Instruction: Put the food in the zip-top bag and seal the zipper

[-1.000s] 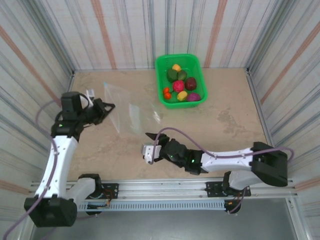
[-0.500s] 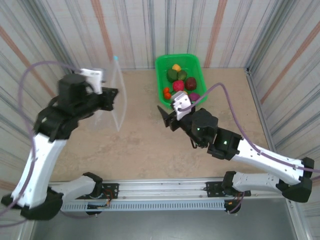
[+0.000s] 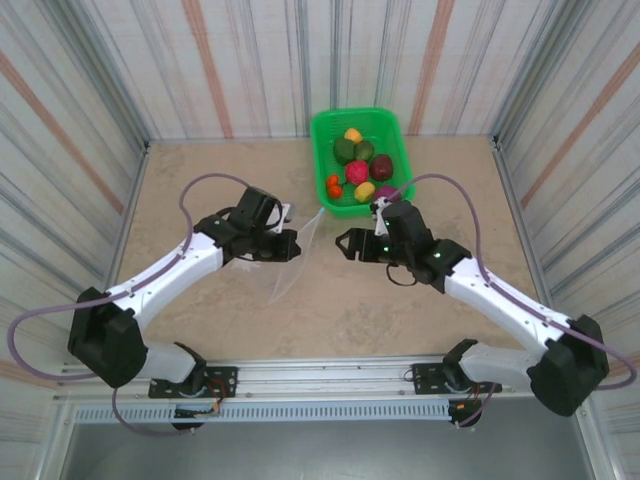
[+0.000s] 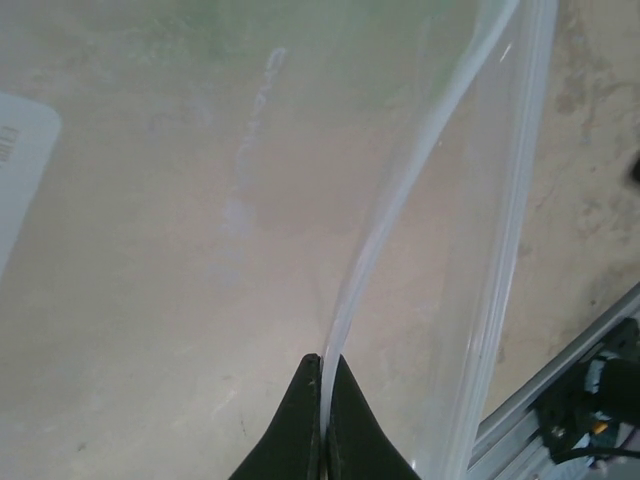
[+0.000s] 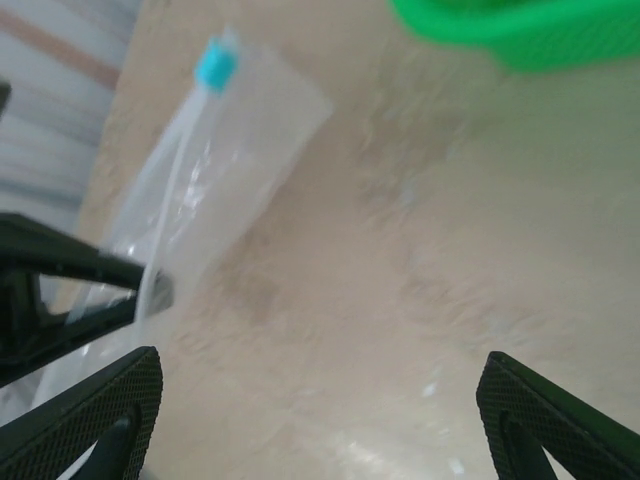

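Item: food [image 3: 360, 165], assorted toy pieces. All lay in the green basket [image 3: 318, 130] at the far side of the surface [image 3: 200, 190]; none bagged, nothing sealed (task judged barely begun).

Item: zip-top bag [image 3: 285, 280], clear, hung between the arms, just near of the basket.

Item: left pincer [image 3: 290, 245], jaws together, clamped on the bag's edge.

Item: right pincer [image 3: 345, 240], jaws apart, holding nothing, facing the bag.

Views: the left wrist view gave the pinch itself [image 4: 322, 365] on the zipper [image 4: 400, 180]. The right wrist view gave the light-blue slider [image 5: 213, 68] at the strip's far end. The top view gave the food count and layout.
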